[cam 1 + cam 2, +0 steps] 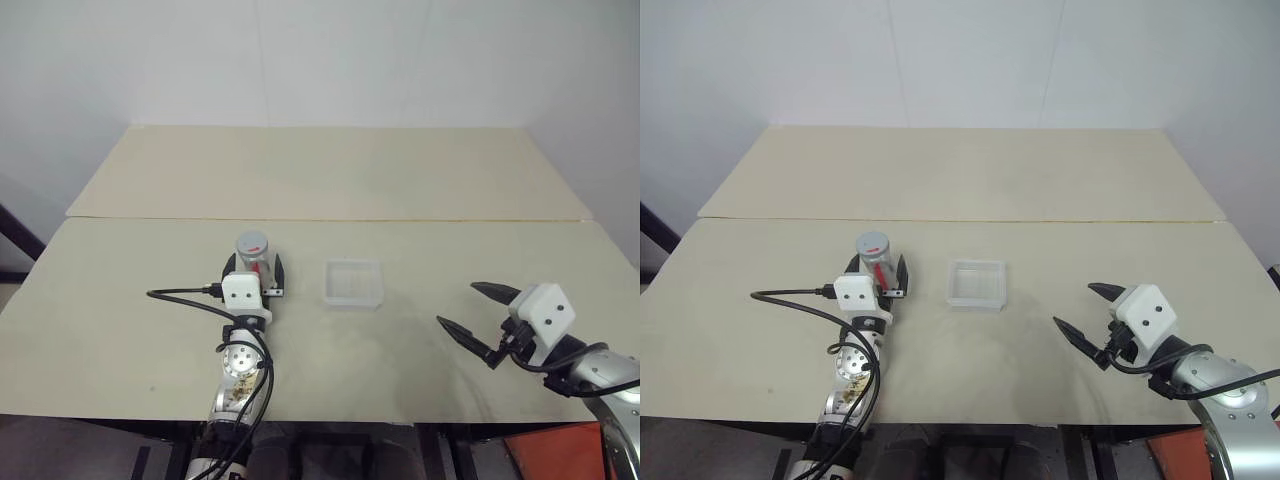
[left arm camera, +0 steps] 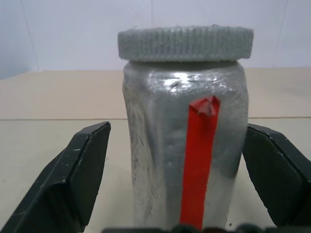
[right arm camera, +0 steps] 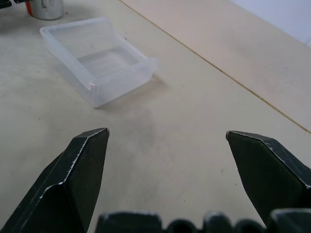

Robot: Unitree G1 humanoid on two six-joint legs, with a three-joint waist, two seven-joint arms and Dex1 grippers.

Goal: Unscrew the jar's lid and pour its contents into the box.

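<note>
While the jar [image 1: 254, 254] stands upright on the table [image 1: 420, 190], lid [image 2: 185, 42] on, between the wide-open left gripper [image 1: 254, 279] fingers without touch, the right gripper [image 1: 470, 306] is open and empty, right of the box [image 1: 352, 283]

A plain white wall [image 1: 320, 60] fills the back of the scene, smooth and evenly lit, with faint vertical panel seams. In front of it stand two pale beige tables [image 1: 330, 175] set edge to edge, the joint between them running straight across as a thin line [image 1: 330, 220]. The nearer tabletop [image 1: 120, 330] is matte, with a few small dark specks. At the far left edge a dark slanted bar [image 1: 18, 232] shows beside the tables. Light is soft and diffuse.
</note>
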